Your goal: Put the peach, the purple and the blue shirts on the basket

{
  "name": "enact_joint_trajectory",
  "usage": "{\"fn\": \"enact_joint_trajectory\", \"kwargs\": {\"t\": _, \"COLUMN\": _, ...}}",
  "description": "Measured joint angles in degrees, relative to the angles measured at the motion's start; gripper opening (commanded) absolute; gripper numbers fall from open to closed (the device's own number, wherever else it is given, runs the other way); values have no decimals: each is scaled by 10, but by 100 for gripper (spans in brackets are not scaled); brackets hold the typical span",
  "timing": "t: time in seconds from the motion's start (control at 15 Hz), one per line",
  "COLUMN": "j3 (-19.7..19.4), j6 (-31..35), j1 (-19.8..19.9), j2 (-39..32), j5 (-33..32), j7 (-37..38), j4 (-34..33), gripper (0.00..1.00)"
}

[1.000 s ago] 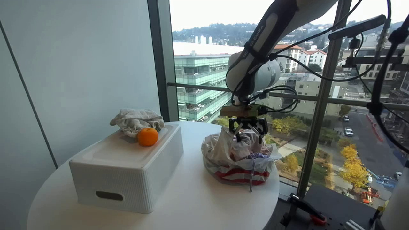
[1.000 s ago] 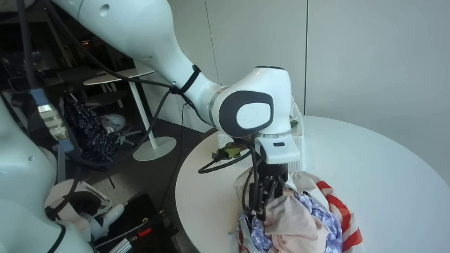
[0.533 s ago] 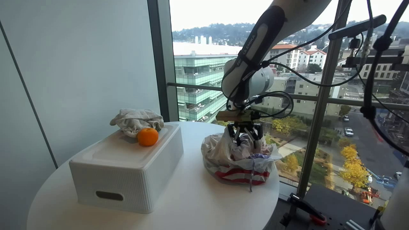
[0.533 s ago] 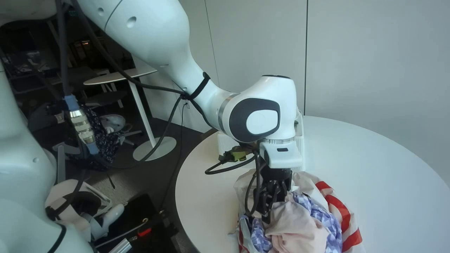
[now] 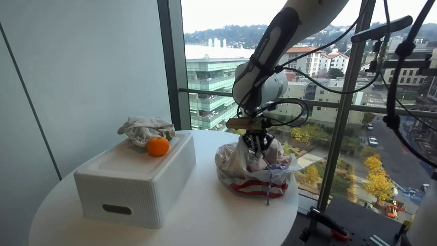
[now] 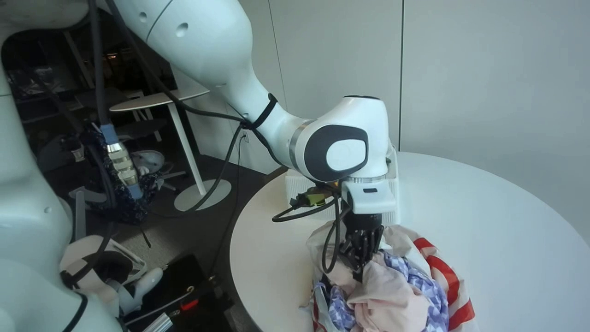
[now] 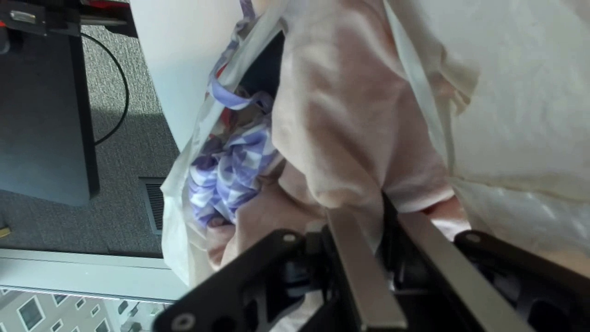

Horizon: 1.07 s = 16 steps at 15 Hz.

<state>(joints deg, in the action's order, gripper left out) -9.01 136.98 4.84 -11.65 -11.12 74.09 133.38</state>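
Note:
The peach shirt [image 6: 392, 295] lies bunched on top of the other clothes inside a white plastic bag [image 5: 232, 167] with red stripes. My gripper [image 7: 377, 216] points down into the bag, its jaws drawn together with a fold of peach fabric between them. In both exterior views the fingertips are partly sunk in the cloth. Beside the peach folds shows the purple shirt [image 7: 233, 168], checked with white. A bit of dark blue cloth [image 7: 265, 69], apparently the blue shirt, peeks out near the bag's edge. The basket seems to be the white ribbed box [image 5: 133, 191], standing bottom up.
On top of the box rest an orange [image 5: 157, 146] and a crumpled beige cloth [image 5: 146, 130]. Box and bag share a round white table [image 5: 211, 212], with the bag near its edge by the window. A cable [image 6: 304, 214] loops beside the wrist.
The jaws have gone from wide apart to drawn together on the peach cloth. Seen in an exterior view, the gripper has shifted a little left and down.

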Motion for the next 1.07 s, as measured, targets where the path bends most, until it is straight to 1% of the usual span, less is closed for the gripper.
{"fn": "enact_joint_trajectory", "kwargs": {"t": 0.07, "j3": -1, "j6": -7, "j1": -1, "j2": 2, "j5": 0, "j7": 4, "j4": 0, "gripper": 4}}
{"fn": "enact_joint_trajectory", "kwargs": {"t": 0.13, "j3": -1, "j6": -16, "j1": -1, "j2": 6, "j5": 0, "j7": 8, "j4": 0, "gripper": 3}}
{"fn": "enact_joint_trajectory", "kwargs": {"t": 0.27, "j3": -4, "j6": -49, "j1": -3, "j2": 29, "j5": -11, "j7": 20, "j4": 0, "gripper": 4}}
{"fn": "enact_joint_trajectory", "kwargs": {"t": 0.4, "j3": -4, "j6": -106, "j1": -4, "j2": 77, "j5": -38, "j7": 42, "j4": 1, "gripper": 4}}
{"fn": "enact_joint_trajectory", "kwargs": {"t": 0.6, "j3": 2, "j6": -198, "j1": -3, "j2": 166, "j5": -93, "j7": 80, "j4": 0, "gripper": 4}}
{"fn": "enact_joint_trajectory", "kwargs": {"t": 0.8, "j3": 31, "j6": -272, "j1": 2, "j2": 251, "j5": -163, "j7": 113, "j4": -14, "gripper": 4}}
{"fn": "enact_joint_trajectory", "kwargs": {"t": 0.93, "j3": 61, "j6": -312, "j1": 4, "j2": 297, "j5": -205, "j7": 115, "j4": -35, "gripper": 4}}
{"fn": "enact_joint_trajectory", "kwargs": {"t": 1.07, "j3": 97, "j6": -338, "j1": 1, "j2": 326, "j5": -232, "j7": 105, "j4": -67, "gripper": 4}}
